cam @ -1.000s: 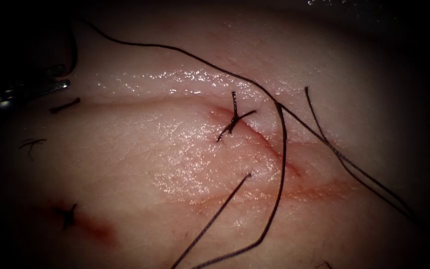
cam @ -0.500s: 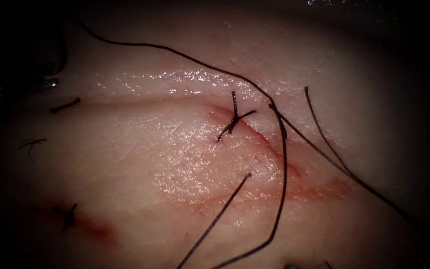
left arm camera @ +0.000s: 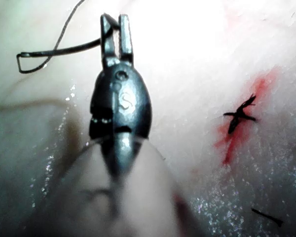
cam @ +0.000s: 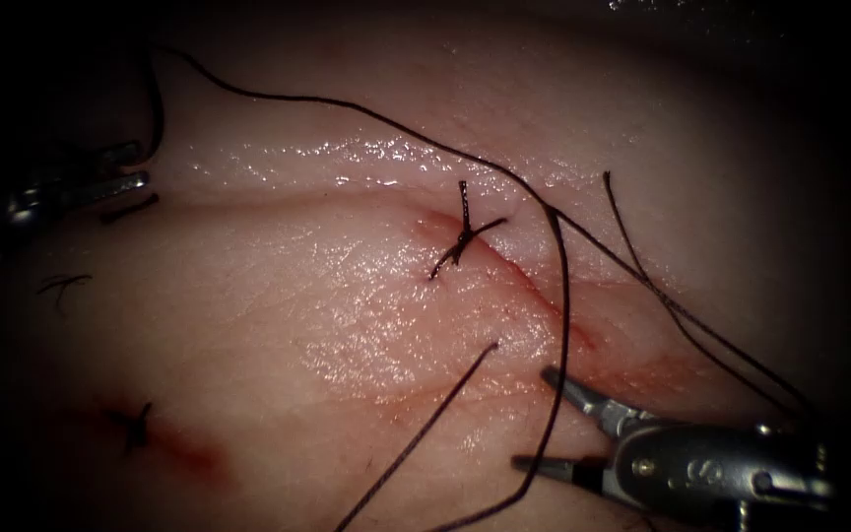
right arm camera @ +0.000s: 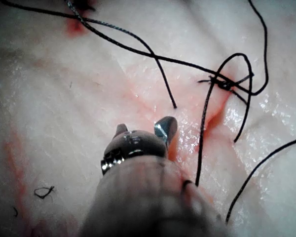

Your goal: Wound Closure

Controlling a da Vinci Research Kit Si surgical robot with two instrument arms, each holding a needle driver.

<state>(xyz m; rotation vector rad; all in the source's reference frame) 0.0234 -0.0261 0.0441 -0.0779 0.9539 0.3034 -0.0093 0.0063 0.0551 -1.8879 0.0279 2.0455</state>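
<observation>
Beside the cut's lower right: right pincer [cam: 534, 419] spread wide, empty | left pincer [left arm camera: 113, 35] clamps curved needle [left arm camera: 59, 52] | thread [cam: 558, 325] dark, slack

Knotted stitch [cam: 463, 234] on the cut [cam: 534, 296], left hand [cam: 125, 167] far left, right hand [cam: 544, 419] below-right.

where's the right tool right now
In the endoscope view the right tool sits low on the right of the cut, jaws open behind the hanging thread, holding nothing.
</observation>
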